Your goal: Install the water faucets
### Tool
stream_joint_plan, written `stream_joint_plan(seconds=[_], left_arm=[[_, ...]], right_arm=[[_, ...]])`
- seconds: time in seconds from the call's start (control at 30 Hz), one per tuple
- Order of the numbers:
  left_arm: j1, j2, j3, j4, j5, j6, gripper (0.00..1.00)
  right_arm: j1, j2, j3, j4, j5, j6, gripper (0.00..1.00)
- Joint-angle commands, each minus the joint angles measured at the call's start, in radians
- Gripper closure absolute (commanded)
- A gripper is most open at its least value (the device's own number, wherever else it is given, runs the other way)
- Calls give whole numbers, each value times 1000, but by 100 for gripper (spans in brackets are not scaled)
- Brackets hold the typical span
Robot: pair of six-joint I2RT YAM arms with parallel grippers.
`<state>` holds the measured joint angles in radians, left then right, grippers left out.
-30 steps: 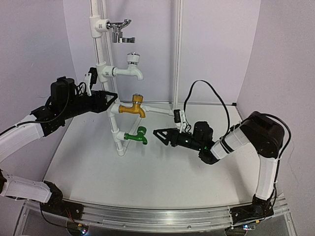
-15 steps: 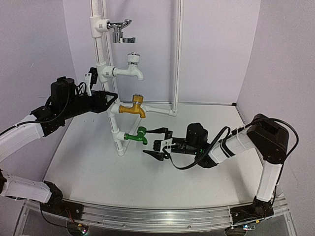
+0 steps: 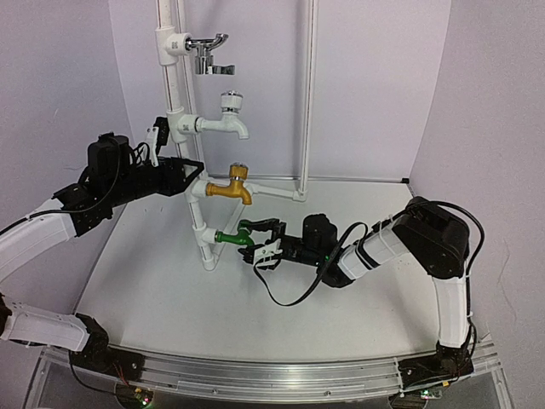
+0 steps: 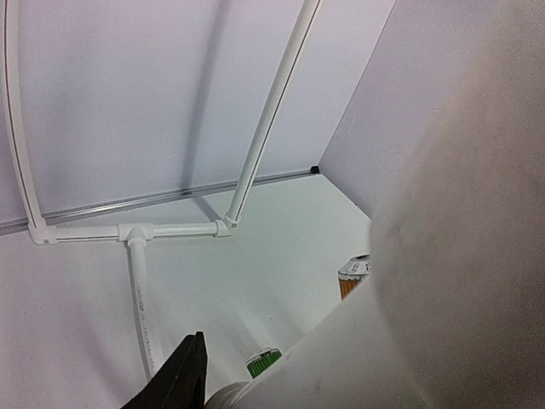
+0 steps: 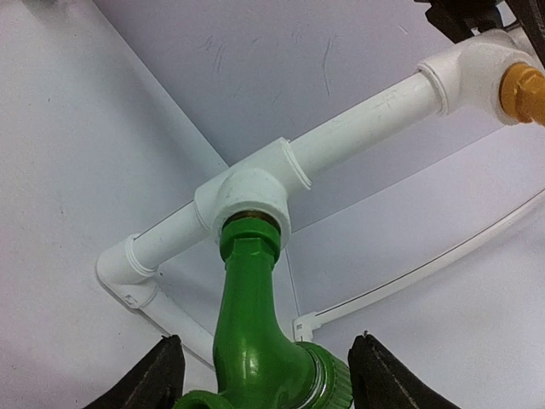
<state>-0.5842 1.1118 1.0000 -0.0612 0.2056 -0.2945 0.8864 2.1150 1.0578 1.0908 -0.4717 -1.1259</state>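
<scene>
In the top view the left pincer (image 3: 191, 174) reaches in from nine o'clock and pinches the upright white pipe frame (image 3: 180, 94). Its wrist camera shows one black finger (image 4: 182, 377) pressed beside a blurred white mass that fills the frame from three to six o'clock.

Four taps branch off the frame toward three o'clock. A chrome tap (image 3: 205, 54) is highest, a white tap (image 3: 226, 120) is under it, and a brass tap (image 3: 230, 189) is lower still. The green tap (image 3: 238, 234) sits at the foot of the frame, at six o'clock of the brass one and just above the bench (image 3: 170, 294). It is seated in a white tee fitting (image 5: 247, 200), with its spout turned down.

The right pincer (image 3: 257, 240) comes in from three o'clock, with the green tap at its nine o'clock, just inside the fingertips. It is spread, one finger above the tap's outer end and one below. In the right wrist view the tap's body (image 5: 252, 336) rises from six o'clock to the tee. The two black fingers (image 5: 155, 377) flank it at seven and five o'clock, close up to its spout and knob. The brass tap's collar (image 5: 524, 92) shows at two o'clock.
</scene>
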Motion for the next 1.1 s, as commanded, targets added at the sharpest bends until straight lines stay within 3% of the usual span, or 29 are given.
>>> stream_joint_plan(seconds=[0.0,0.2,0.33,0.47,0.53,0.6,0.7,0.8,0.9,1.0,1.07], left_arm=[[-20,-2,-4,-68,155,-168,100],[-21,0,-3,-68,156,-169,100],[-21,3,0,-67,158,-169,100],[-21,5,-1,-68,162,-170,100],[-21,6,-3,-68,165,-170,100],[-21,6,-4,-68,171,-170,100],[-20,9,-3,-68,178,-169,100],[-20,7,-4,-68,179,-170,100],[-21,0,-7,-68,177,-170,100],[-20,-5,-10,-68,176,-172,100],[-20,-9,-12,-68,177,-173,100]], right_arm=[[0,21,36,43,38,20,44],[6,18,7,33,45,79,51],[6,2,-8,1,14,241,67],[6,-28,-32,-5,-32,517,87],[6,-46,-39,-5,-39,720,98],[6,-61,-48,-3,-42,922,100],[4,-73,-50,15,-49,1213,100],[-6,-66,-22,31,-42,1608,100],[-36,-18,28,44,-76,2118,100],[-48,81,94,185,-184,2501,99],[-48,127,89,333,-167,2650,87]])
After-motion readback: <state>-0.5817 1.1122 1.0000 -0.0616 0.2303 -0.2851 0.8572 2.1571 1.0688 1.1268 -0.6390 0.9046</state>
